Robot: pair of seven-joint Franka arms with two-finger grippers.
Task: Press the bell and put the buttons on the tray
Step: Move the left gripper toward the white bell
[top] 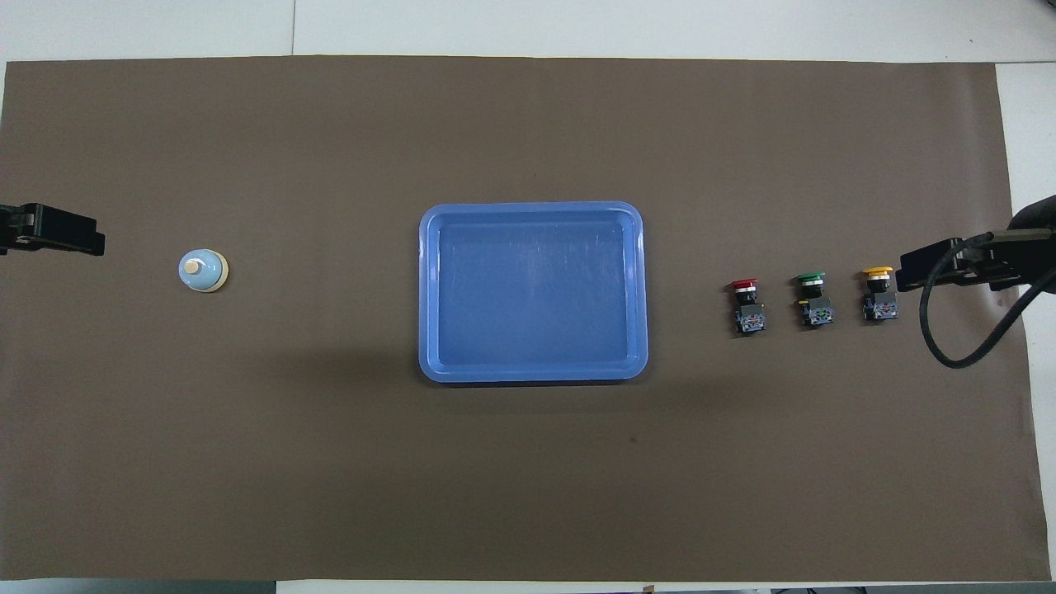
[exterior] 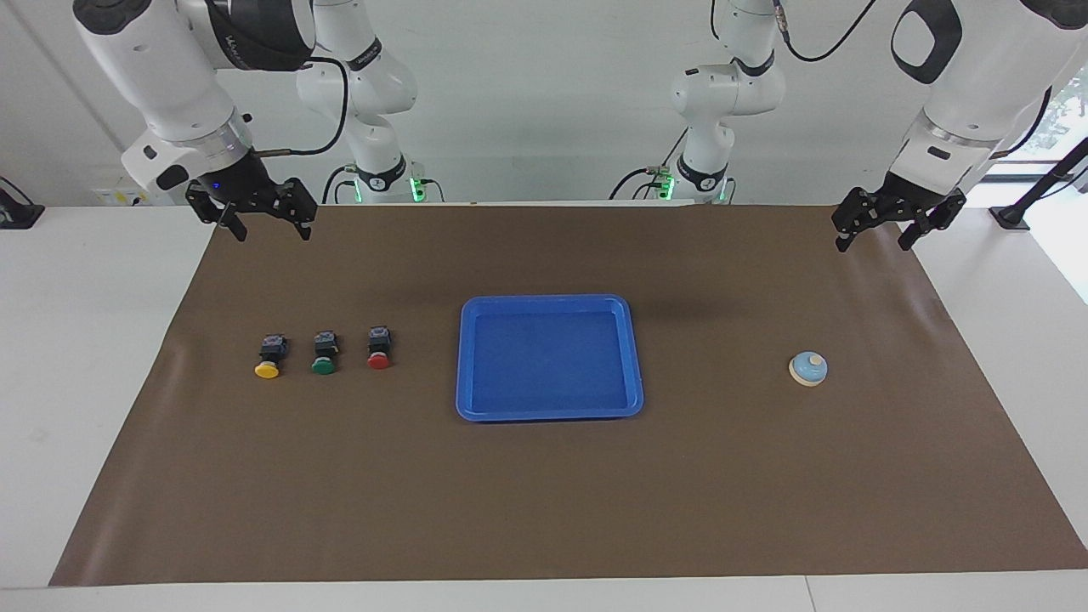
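Brown matting (exterior: 544, 510) covers the counter (exterior: 85, 382) and carries everything I have to work with. Both of my end effectors hang in the air with their fingers apart and nothing between them. My left end effector (exterior: 880, 231) is over the mat's edge at my left arm's end, and the bell (exterior: 807, 369) sits on the mat below it and a little toward the middle of the counter, its light blue dome topped by a cream knob, well apart from my fingers. My right end effector (exterior: 269, 226) is over the mat's other end, and below it the three buttons lie in a row on their sides: the yellow button (exterior: 269, 356) closest under this end effector, the green button (exterior: 324, 353) just beside it, then the red button (exterior: 379, 348) toward the middle. Their round caps point away from my bases and their black bodies toward them. Between the red button and the bell, in the middle of the mat and between my two end effectors, lies the blue tray (exterior: 549, 414), flat, with nothing in it, apart from both the buttons and the bell.
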